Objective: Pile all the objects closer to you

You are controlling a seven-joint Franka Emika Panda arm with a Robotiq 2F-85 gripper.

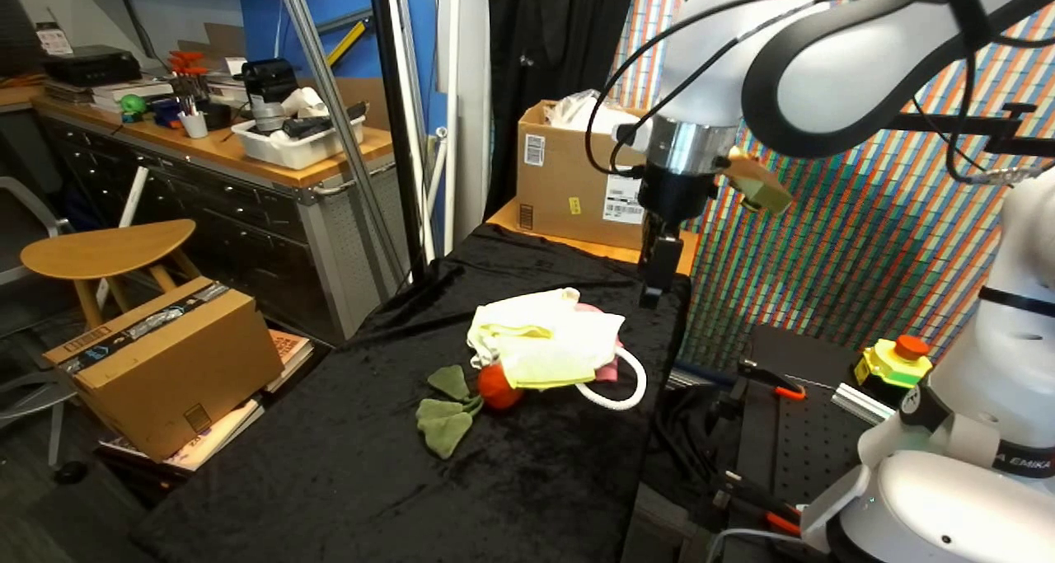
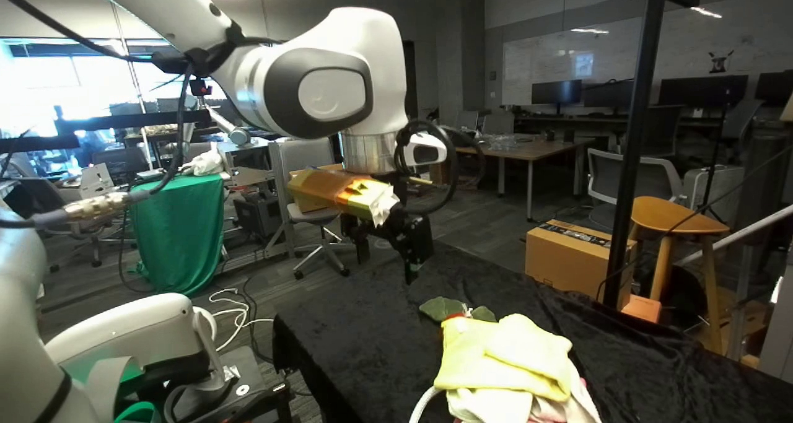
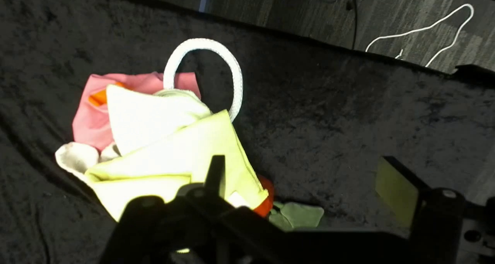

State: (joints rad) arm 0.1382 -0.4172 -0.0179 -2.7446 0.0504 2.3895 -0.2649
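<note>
A heap of soft objects lies on the black-covered table (image 1: 396, 505). A pale yellow cloth (image 1: 548, 361) is on top; it also shows in the wrist view (image 3: 201, 140). A pink cloth (image 3: 93, 121) with a small orange piece (image 3: 98, 98) sticks out beneath it. A white rope loop (image 3: 236, 78) juts from one side. A red round object (image 1: 497, 388) with green fabric leaves (image 1: 445, 423) is partly covered by the yellow cloth. My gripper (image 2: 387, 269) is open and empty, raised above the table and apart from the heap. The heap's underside is hidden.
A large cardboard box (image 1: 569, 184) stands at one end of the table. A black post (image 2: 632, 132) and a wooden stool (image 2: 678, 215) stand beyond the table. A red-and-yellow stop button (image 1: 894, 361) is near the arm base. Table edges drop to the floor.
</note>
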